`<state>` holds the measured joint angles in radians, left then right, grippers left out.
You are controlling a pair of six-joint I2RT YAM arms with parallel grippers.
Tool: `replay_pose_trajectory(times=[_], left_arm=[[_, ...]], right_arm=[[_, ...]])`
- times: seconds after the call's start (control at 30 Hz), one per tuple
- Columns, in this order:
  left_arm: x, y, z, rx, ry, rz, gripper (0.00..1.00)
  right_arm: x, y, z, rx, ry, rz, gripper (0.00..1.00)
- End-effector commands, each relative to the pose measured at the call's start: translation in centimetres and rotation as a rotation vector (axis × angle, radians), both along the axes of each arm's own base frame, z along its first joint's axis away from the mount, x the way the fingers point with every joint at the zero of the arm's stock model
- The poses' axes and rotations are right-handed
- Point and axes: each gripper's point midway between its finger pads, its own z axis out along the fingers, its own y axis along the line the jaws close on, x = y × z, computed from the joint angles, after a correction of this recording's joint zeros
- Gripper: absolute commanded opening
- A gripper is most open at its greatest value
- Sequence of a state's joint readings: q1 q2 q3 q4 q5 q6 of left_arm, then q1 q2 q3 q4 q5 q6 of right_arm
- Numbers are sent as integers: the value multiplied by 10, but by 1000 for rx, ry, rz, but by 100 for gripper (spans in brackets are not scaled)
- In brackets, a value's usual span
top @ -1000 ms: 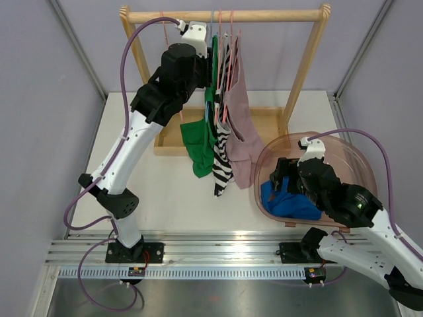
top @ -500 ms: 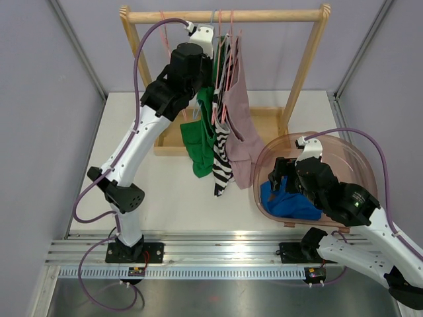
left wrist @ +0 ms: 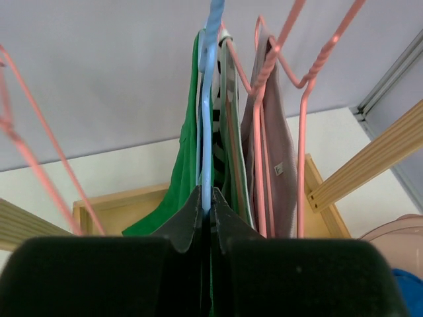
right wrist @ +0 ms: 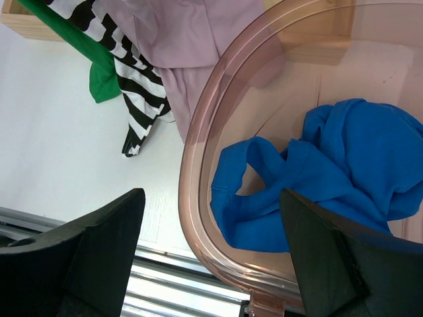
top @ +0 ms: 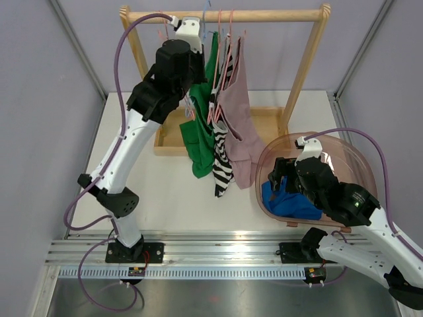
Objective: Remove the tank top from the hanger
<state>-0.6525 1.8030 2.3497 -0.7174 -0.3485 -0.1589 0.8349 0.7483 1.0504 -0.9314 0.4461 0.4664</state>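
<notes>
A green tank top [top: 197, 142] hangs on a light blue hanger [top: 205, 23] near the middle of the wooden rail [top: 277, 14]. My left gripper [top: 200, 47] is up by the rail, shut on the blue hanger's neck [left wrist: 210, 99], with the green tank top [left wrist: 182, 178] draped just below the fingertips. My left gripper [left wrist: 207, 198] shows both jaws pressed on the blue wire. My right gripper [top: 284, 177] is open and empty, low over the pink bin; in the right wrist view the right gripper [right wrist: 211, 198] spans the bin's rim.
A zebra-striped top [top: 223, 165] and a mauve top [top: 241, 132] hang on pink hangers [left wrist: 301, 99] right of the green one. The translucent pink bin [top: 263, 158] holds a blue garment [right wrist: 317, 178]. The rack's wooden base [top: 168, 142] and posts stand behind.
My left gripper has shifted left and slightly up with the blue hanger. The green tank top and its neighbours have swung left. The right arm has not moved.
</notes>
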Motion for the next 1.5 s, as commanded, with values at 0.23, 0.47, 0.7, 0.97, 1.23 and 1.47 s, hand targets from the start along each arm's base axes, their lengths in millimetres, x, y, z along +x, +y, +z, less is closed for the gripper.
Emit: replay_pose_trajectory(times=[0.23,0.47,0.7,0.97,1.23,1.47], left_arm=[[-78,55,83,-188,-147,-5,0],[-148,63,37,-238,-54,-176,0],[-217,83,-54,-311,99,-260,0],[-266,105,-145,-302,248,-290,0],[-313,89,-174,-416,341,-485,0],[-328,76,-189,-467,413,-578,0]], right_arm=[[-3,7,31,98,-72,48,90],[-13,39,46,206,-109,225,99],[-20,103,58,426,-114,443,99],[-1,174,23,534,51,544,99],[17,226,4,713,21,598,95],[27,249,-11,623,-29,539,95]])
